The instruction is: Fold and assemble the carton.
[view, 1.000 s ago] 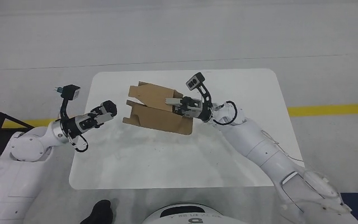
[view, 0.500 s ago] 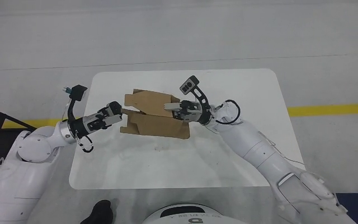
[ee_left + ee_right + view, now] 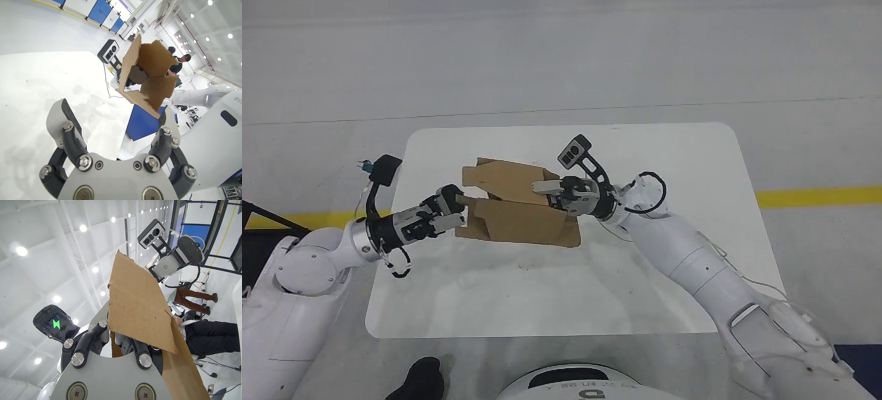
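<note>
- Top view first: the white table (image 3: 672, 270) is taking up most of the space, with both arms hanging over it.
- The carton (image 3: 522, 205) is being held up in the air over the table's middle, a bit to the left. It's half popped open, with loose flaps facing the left arm.
- The right gripper (image 3: 115, 340) is clamping one carton panel between its jaws.
- The left gripper (image 3: 115, 108) is hovering with its jaws spread wide. A flap corner is sitting right by one fingertip, can't tell if it's touching.
</note>
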Controlling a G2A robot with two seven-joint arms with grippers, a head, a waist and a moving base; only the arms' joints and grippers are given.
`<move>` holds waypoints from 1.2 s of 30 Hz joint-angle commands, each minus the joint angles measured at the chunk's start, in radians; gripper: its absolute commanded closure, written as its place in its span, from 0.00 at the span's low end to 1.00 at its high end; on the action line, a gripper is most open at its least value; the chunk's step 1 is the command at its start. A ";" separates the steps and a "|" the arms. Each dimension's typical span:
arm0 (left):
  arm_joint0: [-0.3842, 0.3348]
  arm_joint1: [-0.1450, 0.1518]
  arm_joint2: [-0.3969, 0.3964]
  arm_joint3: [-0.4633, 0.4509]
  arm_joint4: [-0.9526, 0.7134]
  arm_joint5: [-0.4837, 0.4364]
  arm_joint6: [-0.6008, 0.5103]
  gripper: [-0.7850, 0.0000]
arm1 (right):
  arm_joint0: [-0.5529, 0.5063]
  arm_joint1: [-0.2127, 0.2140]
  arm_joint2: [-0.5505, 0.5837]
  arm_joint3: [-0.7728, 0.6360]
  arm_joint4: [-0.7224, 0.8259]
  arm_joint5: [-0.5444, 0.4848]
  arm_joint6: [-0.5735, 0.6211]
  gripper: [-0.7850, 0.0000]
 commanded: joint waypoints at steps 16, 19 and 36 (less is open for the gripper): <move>-0.088 -0.015 0.064 0.029 0.032 0.064 0.028 0.00 | -0.002 -0.024 0.012 -0.007 -0.031 0.127 0.064 1.00; -0.092 -0.017 0.070 0.031 0.049 0.074 0.037 0.00 | -0.003 -0.030 0.012 -0.010 -0.032 0.146 0.076 1.00; -0.113 -0.025 0.100 -0.004 0.096 0.160 0.025 0.00 | 0.001 -0.058 0.006 -0.012 -0.054 0.209 0.107 1.00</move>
